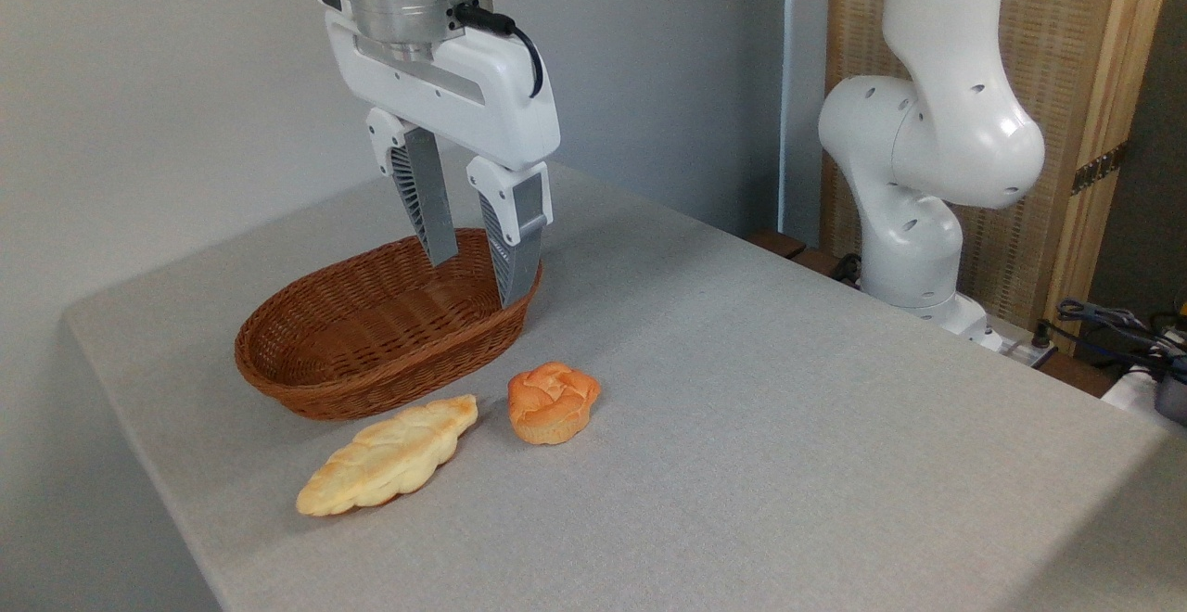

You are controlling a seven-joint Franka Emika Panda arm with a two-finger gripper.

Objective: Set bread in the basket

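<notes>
Your desk (788, 427) carries the wicker basket (306, 380), empty. Above its right end hangs the pincer (478, 278), spread open, holding nothing. The knotted bun (553, 401) sits just right of the basket, ungrasped; next you need to reach it.

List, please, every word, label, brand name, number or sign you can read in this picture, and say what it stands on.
None: no readable text appears anywhere.
The gripper, the basket, the bun, the braided loaf and the table carry no lettering.
</notes>
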